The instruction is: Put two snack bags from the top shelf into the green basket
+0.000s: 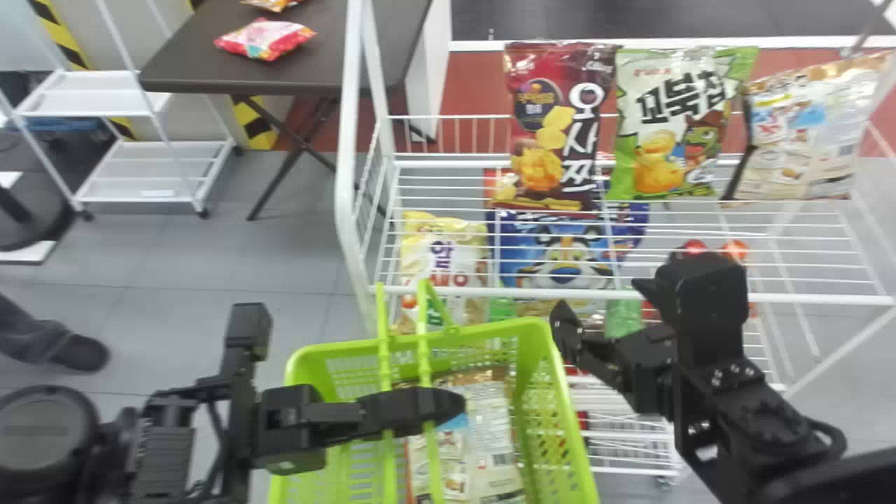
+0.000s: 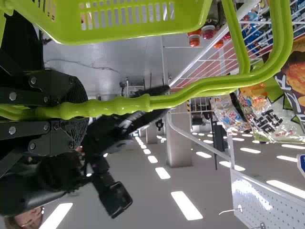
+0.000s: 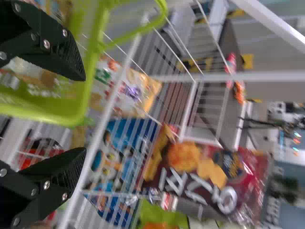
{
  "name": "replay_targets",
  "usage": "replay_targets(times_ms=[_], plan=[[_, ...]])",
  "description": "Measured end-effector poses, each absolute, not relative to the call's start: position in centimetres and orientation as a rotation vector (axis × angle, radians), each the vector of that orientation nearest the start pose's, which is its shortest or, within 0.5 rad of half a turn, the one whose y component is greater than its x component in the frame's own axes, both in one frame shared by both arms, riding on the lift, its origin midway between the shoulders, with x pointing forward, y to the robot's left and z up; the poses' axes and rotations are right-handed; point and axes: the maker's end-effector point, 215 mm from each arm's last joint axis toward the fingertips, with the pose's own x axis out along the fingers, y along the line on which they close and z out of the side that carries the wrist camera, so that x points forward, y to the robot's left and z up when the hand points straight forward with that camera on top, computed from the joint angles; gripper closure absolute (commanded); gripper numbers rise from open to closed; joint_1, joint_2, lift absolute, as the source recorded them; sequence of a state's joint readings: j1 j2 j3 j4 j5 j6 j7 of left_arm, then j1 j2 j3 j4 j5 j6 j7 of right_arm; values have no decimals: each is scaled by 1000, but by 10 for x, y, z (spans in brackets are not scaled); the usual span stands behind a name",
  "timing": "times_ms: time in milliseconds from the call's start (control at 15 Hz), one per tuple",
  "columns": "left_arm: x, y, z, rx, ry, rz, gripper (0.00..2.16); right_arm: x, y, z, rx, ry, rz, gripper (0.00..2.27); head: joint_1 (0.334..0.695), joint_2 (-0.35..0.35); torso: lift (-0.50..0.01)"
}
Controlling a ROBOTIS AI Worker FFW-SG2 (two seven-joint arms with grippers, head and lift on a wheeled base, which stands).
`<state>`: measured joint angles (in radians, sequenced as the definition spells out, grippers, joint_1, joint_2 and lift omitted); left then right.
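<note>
The green basket (image 1: 570, 420) hangs in front of the shelf, a beige snack bag (image 1: 483, 448) lying inside. My left gripper (image 1: 437, 406) is shut on the basket's handles; in the left wrist view, the handle (image 2: 119, 106) runs between the pads of the left gripper (image 2: 86, 110). My right gripper (image 1: 603, 302) is open and empty, right of the basket and before the shelf's front edge. The right wrist view shows the right gripper (image 3: 85, 114) with its fingers apart by the basket rim (image 3: 66, 119). On the top shelf stand a dark red bag (image 1: 553, 133), a green bag (image 1: 665, 133) and a beige-white bag (image 1: 805, 133).
The top shelf's white front rail (image 1: 700, 297) runs just behind the basket and right gripper. Below are a yellow-white bag (image 1: 444, 259) and a blue bag (image 1: 553, 259). A dark table (image 1: 210, 63) with a pink bag (image 1: 264, 39) stands at the back left.
</note>
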<state>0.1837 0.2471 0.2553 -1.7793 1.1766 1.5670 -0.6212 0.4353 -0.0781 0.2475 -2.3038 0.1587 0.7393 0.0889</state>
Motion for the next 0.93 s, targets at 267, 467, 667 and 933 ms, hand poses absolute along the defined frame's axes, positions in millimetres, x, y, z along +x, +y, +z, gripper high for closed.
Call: replay_targets(times_ms=[267,467,667,933], plan=[[294,92,-378,-1192,1043,-1056,2142,473,-217,-368,-86,335,115,49,695,-156,-1],[294,92,-378,-1191,1044,-1055,2142,506,-281,-361,-30,294,54,46,695,-257,-1],[294,92,-378,-1187,1044,-1054,2142,534,-333,-356,-5,275,-6,46,695,-308,-1],[294,94,-378,-1176,1047,-1052,2142,572,-368,-368,-5,284,-47,46,695,-341,-1]])
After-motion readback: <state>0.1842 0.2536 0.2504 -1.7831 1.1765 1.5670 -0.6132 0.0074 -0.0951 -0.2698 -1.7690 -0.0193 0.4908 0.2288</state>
